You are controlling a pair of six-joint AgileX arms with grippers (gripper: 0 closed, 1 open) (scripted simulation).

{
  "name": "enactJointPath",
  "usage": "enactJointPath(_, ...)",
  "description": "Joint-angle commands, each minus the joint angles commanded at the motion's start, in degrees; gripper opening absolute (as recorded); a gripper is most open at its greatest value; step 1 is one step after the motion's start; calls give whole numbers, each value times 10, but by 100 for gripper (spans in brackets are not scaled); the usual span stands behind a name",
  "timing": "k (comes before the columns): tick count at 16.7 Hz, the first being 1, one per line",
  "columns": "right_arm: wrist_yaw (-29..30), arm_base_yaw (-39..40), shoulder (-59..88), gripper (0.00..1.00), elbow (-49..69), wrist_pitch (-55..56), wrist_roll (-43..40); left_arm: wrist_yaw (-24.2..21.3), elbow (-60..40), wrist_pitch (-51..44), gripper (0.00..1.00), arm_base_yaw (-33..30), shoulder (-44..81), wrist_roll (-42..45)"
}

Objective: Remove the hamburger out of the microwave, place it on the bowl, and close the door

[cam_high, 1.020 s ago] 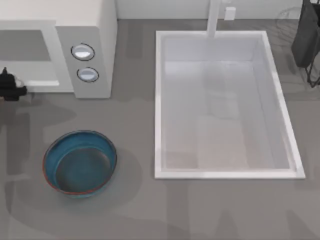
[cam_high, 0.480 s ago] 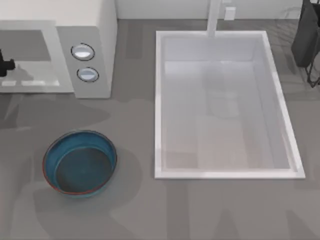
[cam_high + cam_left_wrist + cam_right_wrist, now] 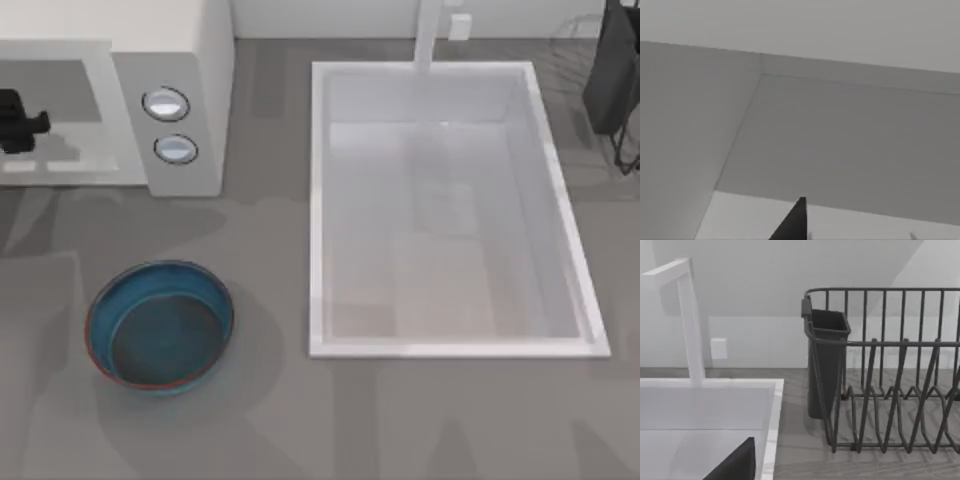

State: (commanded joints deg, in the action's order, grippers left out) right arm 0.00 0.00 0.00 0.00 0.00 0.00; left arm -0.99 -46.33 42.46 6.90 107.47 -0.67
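With the microwave [image 3: 170, 90] as the landmark, standing at the back of the table's left side, the left gripper [image 3: 22, 122] sits at the far left edge of the top view, a small black shape over the opening of the microwave's grey cavity, well to the left of the two round silver dials [image 3: 166, 103] on the panel. Whether its fingers are apart or together cannot be told; the left wrist view gives plain grey cavity walls [image 3: 840, 145], a pale floor strip and one dark fingertip [image 3: 792, 222] at the lower edge. The hamburger cannot be made out in any view, and the door cannot be picked out either. In front of the microwave, well apart from it and roughly below the dial panel, the teal-blue bowl [image 3: 160, 326] stands upright on the grey table [image 3: 270, 420], its dark inside bare. To the right of the microwave, past a strip of bare table, lies the large white sink [image 3: 455, 345], with a white tap [image 3: 428, 35] at its back rim. Farthest from the microwave, at the table's back right corner, is a dark wire dish rack [image 3: 900, 390] with a dark cutlery holder [image 3: 826, 365], seen close in the right wrist view; the right arm is parked there, and its finger state cannot be told.
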Motion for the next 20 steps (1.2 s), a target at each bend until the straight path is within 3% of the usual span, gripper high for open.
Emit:
enactJointPath(5,0,0,0,100,0,0,0,157,-43,-178,0,-112,5,-202)
enactJointPath(14,0,0,0,100,0,0,0,484,-106,-607,0,-381,46,-726)
enactJointPath(20,0,0,0,100,0,0,0,633,-120,-837,0,-531,85,-1009)
